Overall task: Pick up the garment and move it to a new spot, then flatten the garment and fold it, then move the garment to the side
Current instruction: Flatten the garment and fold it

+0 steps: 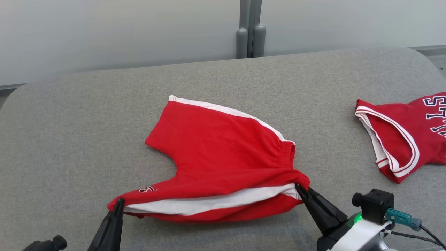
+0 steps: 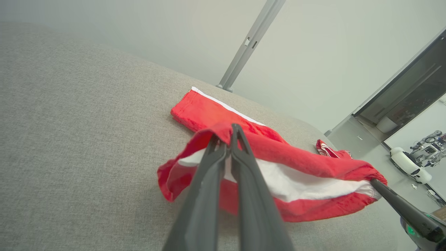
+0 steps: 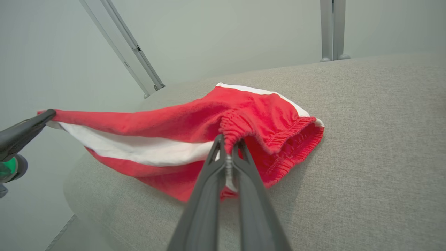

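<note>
1. Looking down in the head view, red shorts [image 1: 223, 153] with white side stripes lie mid-way across a grey upholstered surface [image 1: 69, 122], their near edge raised. A small emblem by the leg hem is too small to read. The left gripper [image 1: 119, 202] pinches the leg-hem corner, and the right gripper [image 1: 299, 187] pinches the waistband corner. A red jersey [image 1: 400, 139] lies well apart at the right; its navy block letters are cut by the frame edge and cannot be read.
2. Left wrist view: the left gripper [image 2: 225, 134] is clamped narrowly on a fold of red hem. The shorts [image 2: 299, 164] stretch to the right gripper [image 2: 374, 181].
3. Right wrist view: the right gripper [image 3: 229, 141] is closed on the gathered elastic waistband. The shorts [image 3: 174, 122] span across to the left gripper [image 3: 48, 113].
</note>
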